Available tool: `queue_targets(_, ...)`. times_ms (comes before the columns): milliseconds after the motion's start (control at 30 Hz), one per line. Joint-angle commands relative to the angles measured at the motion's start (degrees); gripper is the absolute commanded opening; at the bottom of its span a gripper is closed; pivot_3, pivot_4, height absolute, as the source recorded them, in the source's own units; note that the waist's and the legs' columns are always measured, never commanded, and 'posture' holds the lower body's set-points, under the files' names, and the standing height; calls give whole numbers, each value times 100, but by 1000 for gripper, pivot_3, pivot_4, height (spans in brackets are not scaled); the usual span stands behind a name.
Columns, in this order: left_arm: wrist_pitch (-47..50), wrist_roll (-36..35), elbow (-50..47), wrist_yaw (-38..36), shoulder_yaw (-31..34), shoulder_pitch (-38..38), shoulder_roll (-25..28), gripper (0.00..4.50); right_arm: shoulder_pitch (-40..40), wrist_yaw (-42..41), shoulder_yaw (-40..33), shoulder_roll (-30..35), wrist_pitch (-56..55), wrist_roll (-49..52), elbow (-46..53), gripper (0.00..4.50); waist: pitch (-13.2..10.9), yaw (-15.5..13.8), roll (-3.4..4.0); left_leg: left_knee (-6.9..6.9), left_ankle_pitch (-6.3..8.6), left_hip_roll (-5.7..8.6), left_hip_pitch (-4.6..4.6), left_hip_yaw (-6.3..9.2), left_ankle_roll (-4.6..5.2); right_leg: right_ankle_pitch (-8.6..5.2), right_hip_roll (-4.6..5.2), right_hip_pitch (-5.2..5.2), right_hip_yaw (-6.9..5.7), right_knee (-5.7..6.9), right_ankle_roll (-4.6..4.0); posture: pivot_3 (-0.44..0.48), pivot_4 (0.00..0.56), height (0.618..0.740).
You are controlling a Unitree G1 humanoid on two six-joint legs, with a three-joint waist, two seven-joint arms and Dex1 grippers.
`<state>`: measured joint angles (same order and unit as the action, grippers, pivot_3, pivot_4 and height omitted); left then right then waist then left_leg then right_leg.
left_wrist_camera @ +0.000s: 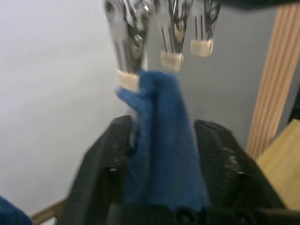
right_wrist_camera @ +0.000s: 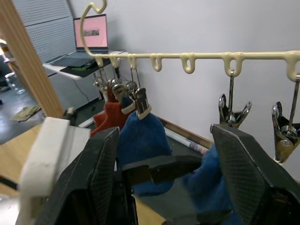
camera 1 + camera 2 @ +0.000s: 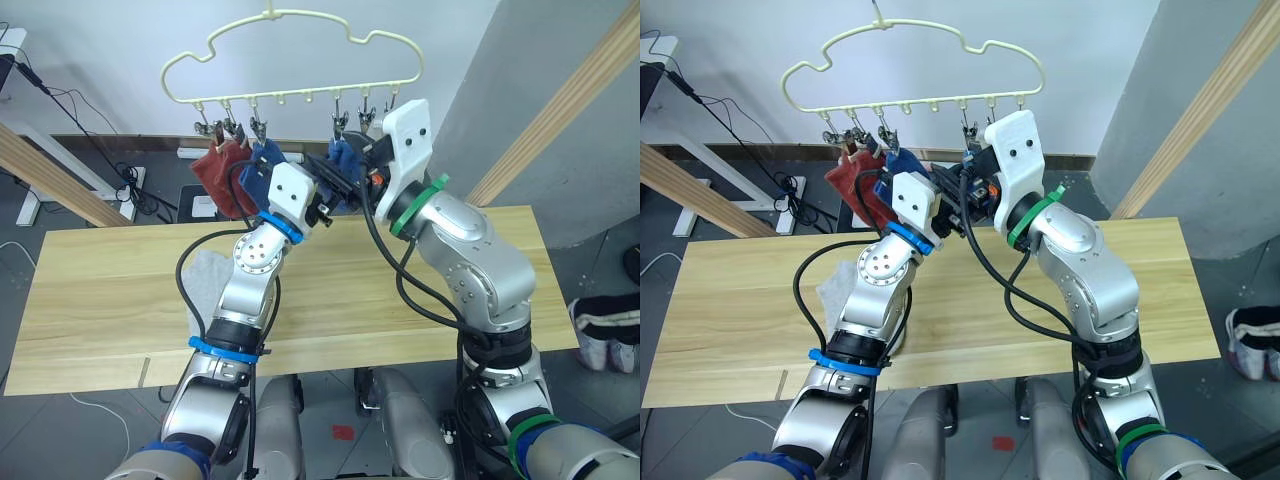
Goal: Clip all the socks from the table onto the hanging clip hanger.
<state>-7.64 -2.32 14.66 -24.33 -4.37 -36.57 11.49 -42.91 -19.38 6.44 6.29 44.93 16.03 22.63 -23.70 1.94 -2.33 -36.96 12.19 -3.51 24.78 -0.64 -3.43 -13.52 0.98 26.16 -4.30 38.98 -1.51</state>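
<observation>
- Left gripper (image 1: 161,154): raised to the clip row, fingers (image 1: 105,164) opening around a blue sock (image 1: 164,140). The sock stands upright between the pads, long axis vertical, top edge just under a metal clip (image 1: 129,51).
- Right gripper (image 2: 164,164): raised beside the left one, fingers (image 2: 243,173) partly open, nothing between the pads. The left gripper's blue sock shows in its gap.
- Second blue sock (image 2: 143,140): already clipped, hanging straight down just to the left of the left gripper.
- Two rust red socks (image 3: 215,170): clipped further left, hanging down side by side, touching each other.
- Clip hanger (image 3: 290,60): pale yellow cloud outline, hook at top, bottom bar level above both grippers; open clips (image 2: 232,110) hang free on the right gripper's side.
- Light grey sock (image 3: 205,285): lying flat on the table (image 3: 90,290), below and left of the left arm, partly hidden by it.
- Wooden rail frame (image 3: 570,100): slanted beam to the right, behind the table.
- Laptop screen (image 2: 90,33): pink, far left in the background; its writing is too small to read.
</observation>
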Motion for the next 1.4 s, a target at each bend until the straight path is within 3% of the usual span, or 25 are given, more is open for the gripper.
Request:
queue_targets(33, 332, -352, -605, -540, -16, 239, 227, 3553, 142, -175, -47, 278, 8, 154, 611, 3272, 0, -4, 0, 0, 0, 0, 0, 2, 0, 0, 0, 0, -2, 0, 0, -103, 388, 740)
queue_targets(100, 547, -649, -874, -961, 10, 395, 414, 4104, 234, -190, -104, 465, -19, 161, 767, 3272, 0, -3, 0, 1, 0, -1, 0, 3, 0, 0, 0, 0, -2, -1, 0, -103, 389, 740)
queue_targets(400, 1752, -2097, -2197, -2447, 494, 791, 1607, 4104, 657, 264, -104, 657, -250, -200, 923, 3272, 0, -4, 0, 0, -1, -1, -1, 1, -2, -1, -3, 0, 2, -2, 2, -101, 388, 740)
queue_targets(500, 2100, -2437, -2422, -2677, 742, 774, 1981, 4146, 704, 530, -51, 543, -370, -396, 810, 2649, 0, -4, 0, 0, -1, -2, -2, -1, -2, -2, -4, 2, 5, -2, 3, -73, 383, 740)
queue_targets(567, 2388, -2696, -2531, -2760, 876, 725, 2142, 4146, 673, 634, 17, 466, -411, -493, 684, 2000, 0, -13, 0, 0, -1, -2, -2, 1, -3, -2, -4, 2, 5, -2, 3, -73, 383, 740)
queue_targets(633, 2572, -2832, -2566, -2845, 949, 665, 2283, 4146, 590, 711, 52, 367, -489, -565, 525, 2000, 0, -16, 0, -1, -2, -3, -2, -1, -3, -2, -3, 2, 8, -3, 3, -73, 383, 740)
queue_targets(1067, 2664, -2772, -2437, -2919, 959, 269, 2323, 4146, -137, 1085, -20, -161, -991, -950, -1007, 2000, 0, -24, 0, 2, -11, -3, -1, -4, -20, -2, -1, 4, 11, -6, 3, -47, 378, 740)
queue_targets(1400, 2548, -2656, -2316, -2976, 908, 203, 2283, 4146, -536, 1075, -97, -271, -1475, -1069, -1649, 2000, 0, -30, 0, 1, -10, -2, -1, -5, -19, -2, -1, 4, 12, -4, 3, -47, 378, 740)
